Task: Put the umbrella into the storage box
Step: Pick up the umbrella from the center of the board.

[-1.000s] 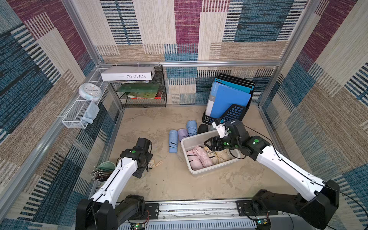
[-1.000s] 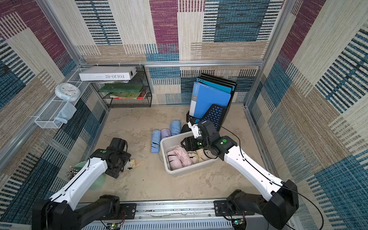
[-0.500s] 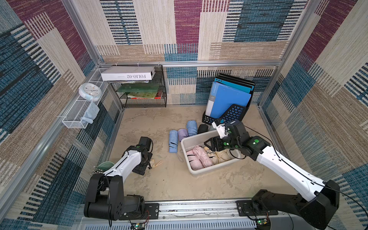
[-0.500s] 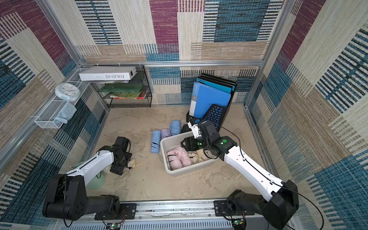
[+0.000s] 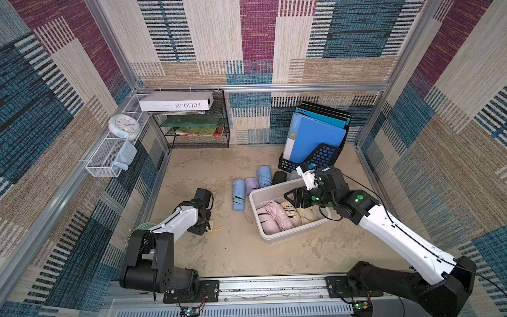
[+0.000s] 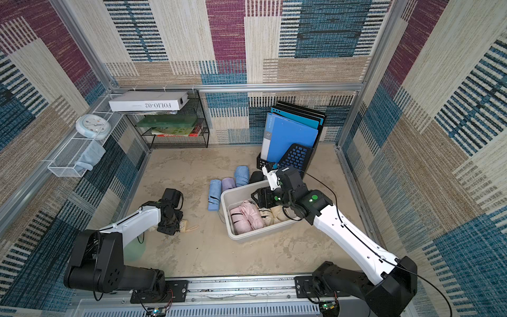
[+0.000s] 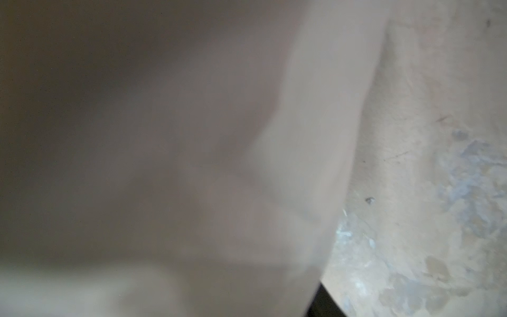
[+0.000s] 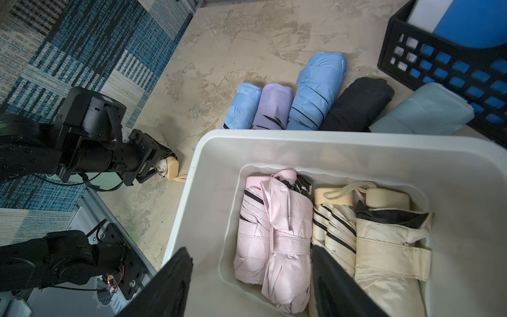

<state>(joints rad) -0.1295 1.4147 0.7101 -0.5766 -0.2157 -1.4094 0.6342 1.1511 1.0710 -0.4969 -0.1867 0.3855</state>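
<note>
My left fingers point(image 8: 156, 148) straddle cream umbrella point(image 8: 170, 169) by stiff handle, clamp unclear; canopy looks soft; right fingers point(image 8: 167, 282) open, empty

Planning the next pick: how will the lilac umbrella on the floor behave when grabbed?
The lilac umbrella looks cylindrical, so it may roll, though the blue umbrella alongside probably checks that. Its wrinkled fabric likely yields when squeezed.
</note>
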